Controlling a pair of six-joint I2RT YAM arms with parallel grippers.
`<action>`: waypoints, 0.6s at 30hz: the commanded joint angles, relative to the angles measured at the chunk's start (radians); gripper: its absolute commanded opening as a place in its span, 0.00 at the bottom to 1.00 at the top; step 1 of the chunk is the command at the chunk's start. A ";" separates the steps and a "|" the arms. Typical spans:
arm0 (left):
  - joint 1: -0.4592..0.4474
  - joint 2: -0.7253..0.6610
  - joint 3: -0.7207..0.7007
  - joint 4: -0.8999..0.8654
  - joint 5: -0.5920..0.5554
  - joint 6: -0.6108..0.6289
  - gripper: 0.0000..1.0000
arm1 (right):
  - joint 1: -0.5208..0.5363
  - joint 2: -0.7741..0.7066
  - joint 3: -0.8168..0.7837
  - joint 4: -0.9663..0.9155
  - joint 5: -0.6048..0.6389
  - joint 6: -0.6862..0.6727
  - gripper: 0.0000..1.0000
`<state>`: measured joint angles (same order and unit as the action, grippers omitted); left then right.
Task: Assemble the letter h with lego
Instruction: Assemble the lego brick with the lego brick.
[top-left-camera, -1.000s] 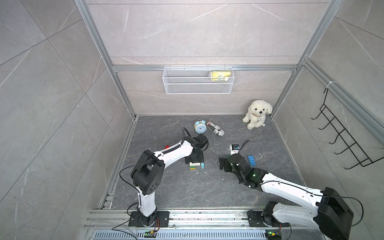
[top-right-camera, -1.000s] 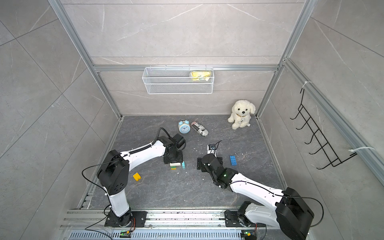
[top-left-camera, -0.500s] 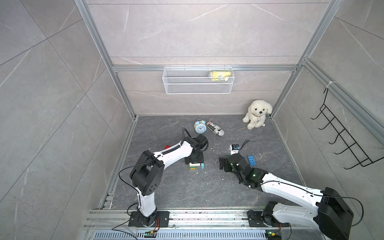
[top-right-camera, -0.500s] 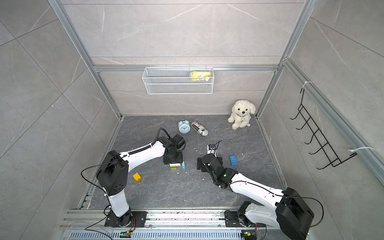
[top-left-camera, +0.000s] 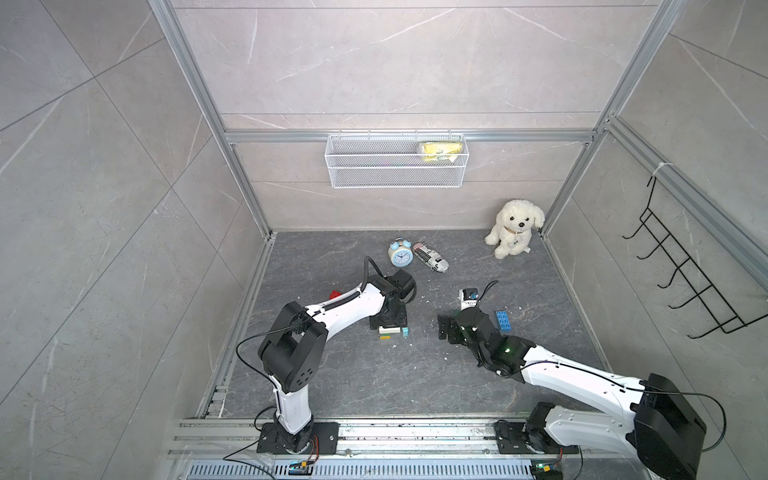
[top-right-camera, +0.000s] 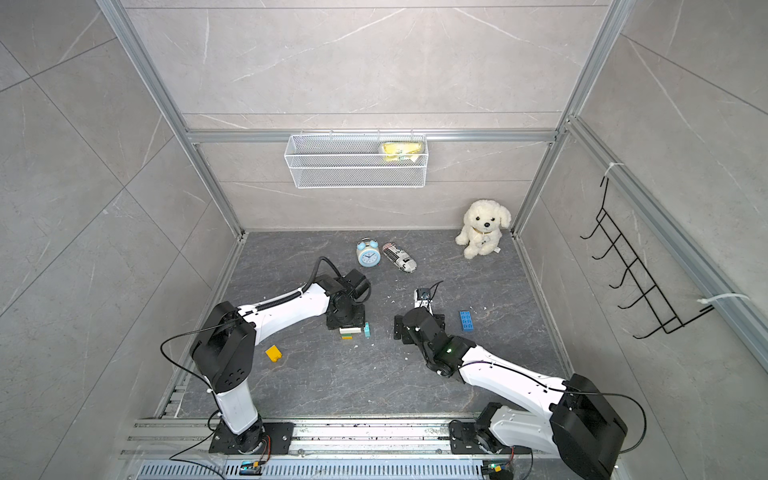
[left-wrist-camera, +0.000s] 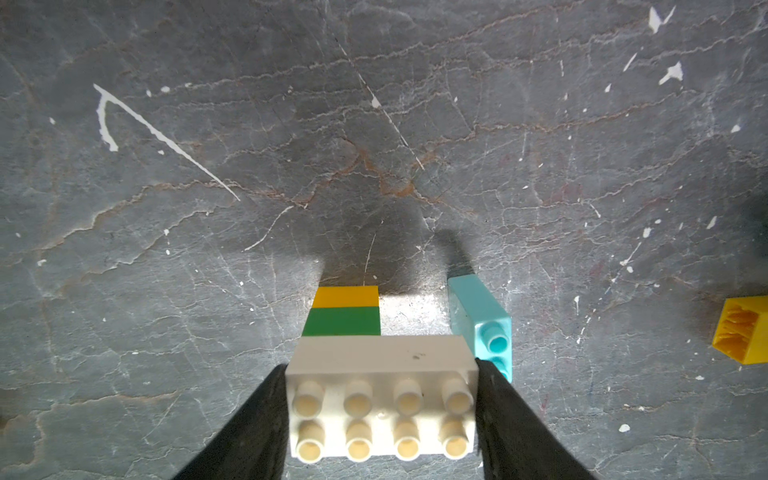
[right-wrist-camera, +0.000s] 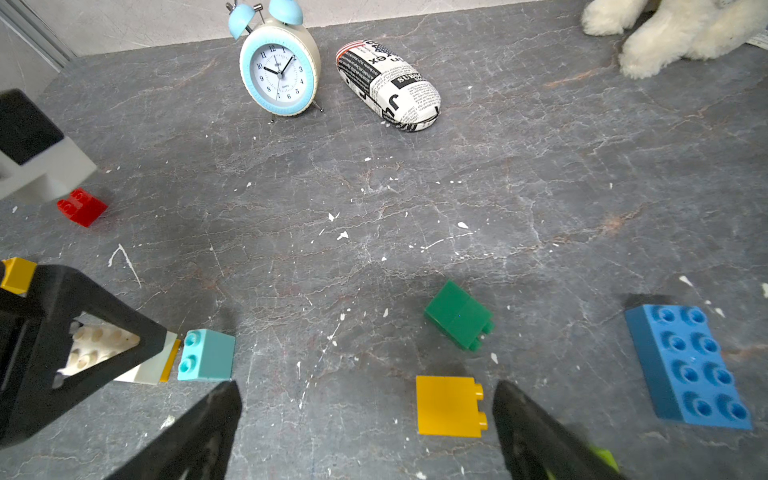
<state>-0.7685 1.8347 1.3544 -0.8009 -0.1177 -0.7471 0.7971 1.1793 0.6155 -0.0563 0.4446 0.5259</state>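
Wire basket holds yellow packet; left hand grips white lego brick.

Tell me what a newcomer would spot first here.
The left jaws clamp a white brick, mid-floor, with a green brick and a yellow brick stacked against it and a light blue brick beside. The right jaws stand open over a loose yellow brick, near a blue brick. A plush dog sits in the far right corner.
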 joint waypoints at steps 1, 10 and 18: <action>-0.036 0.091 -0.011 -0.056 -0.024 0.040 0.41 | -0.006 0.002 0.023 -0.022 0.000 -0.016 0.97; -0.048 0.074 -0.065 0.000 -0.039 -0.020 0.38 | -0.006 0.000 0.021 -0.023 0.001 -0.016 0.97; -0.046 -0.042 -0.040 -0.018 -0.016 -0.118 0.36 | -0.006 0.001 0.021 -0.022 -0.003 -0.010 0.97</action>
<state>-0.8120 1.8217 1.3346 -0.7837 -0.1986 -0.7959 0.7971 1.1793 0.6155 -0.0563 0.4446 0.5262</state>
